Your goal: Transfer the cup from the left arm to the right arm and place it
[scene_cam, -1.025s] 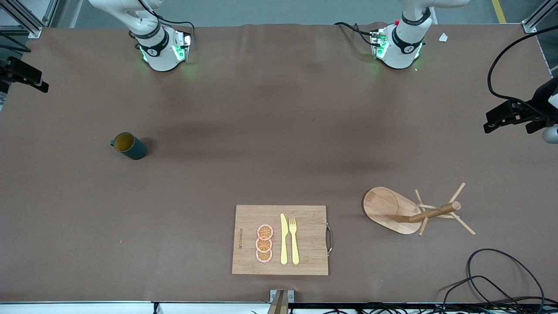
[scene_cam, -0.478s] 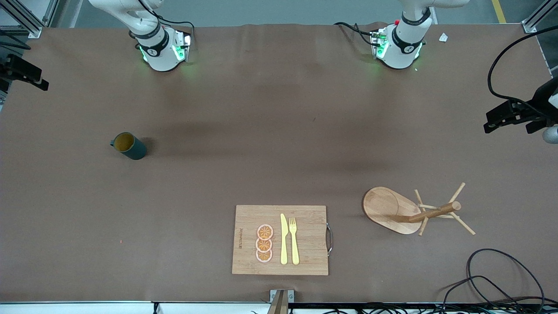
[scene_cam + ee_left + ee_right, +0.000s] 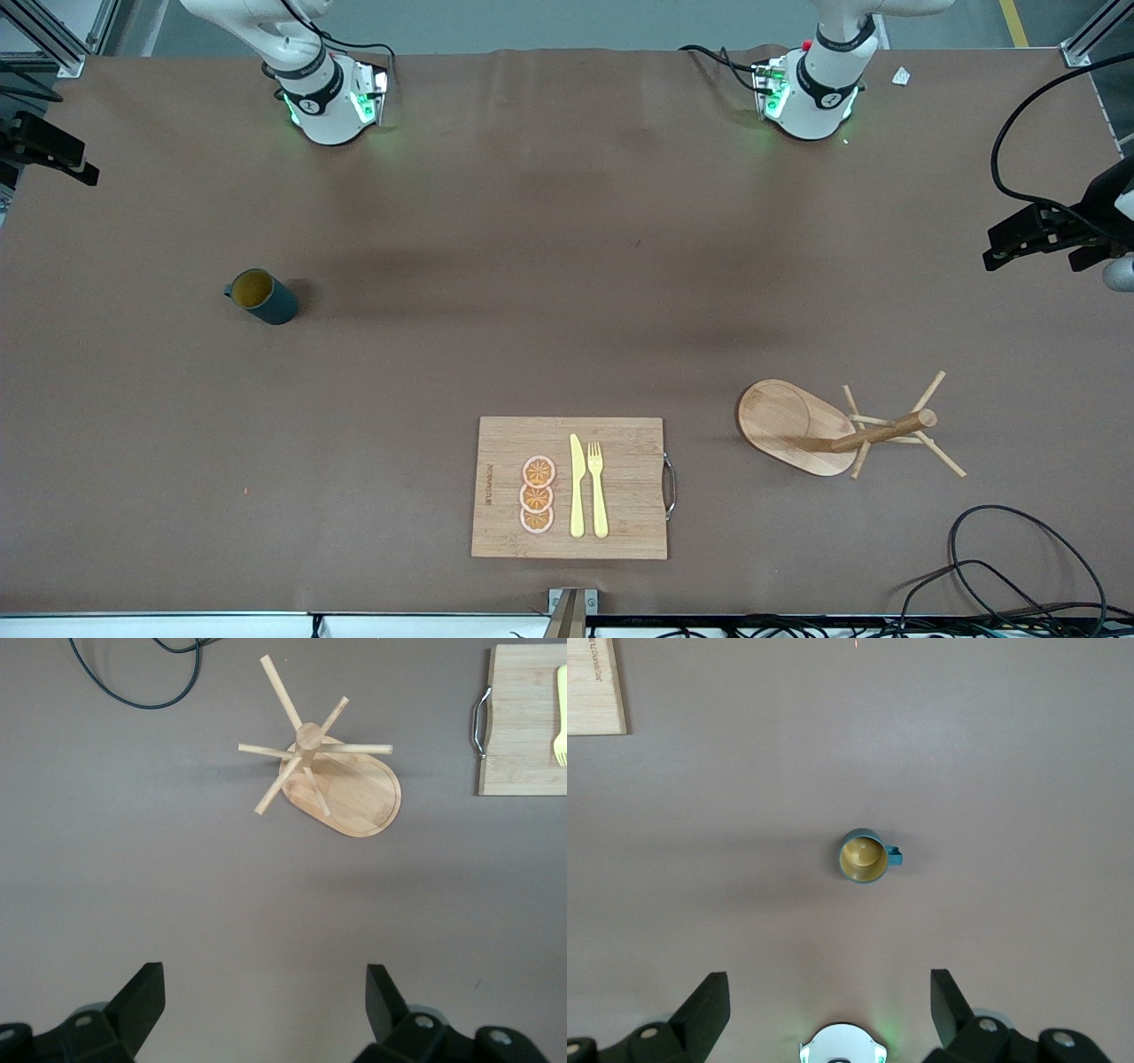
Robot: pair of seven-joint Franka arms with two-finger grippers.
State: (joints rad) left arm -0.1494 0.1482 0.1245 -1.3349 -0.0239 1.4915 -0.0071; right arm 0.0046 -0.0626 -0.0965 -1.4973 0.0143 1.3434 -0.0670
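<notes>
Standing upright on the bare table toward the right arm's end, the cup [image 3: 262, 297] has its yellow inside showing, and nothing touches it. High above it hangs the right gripper [image 3: 830, 1010], fingers spread wide and empty, the cup well apart beneath them. The left gripper [image 3: 266, 1003] waits just as wide and empty, up over bare table, with the wooden mug tree [image 3: 332, 775] on its oval base below it and the cutting board [image 3: 570, 487] nearby.
</notes>
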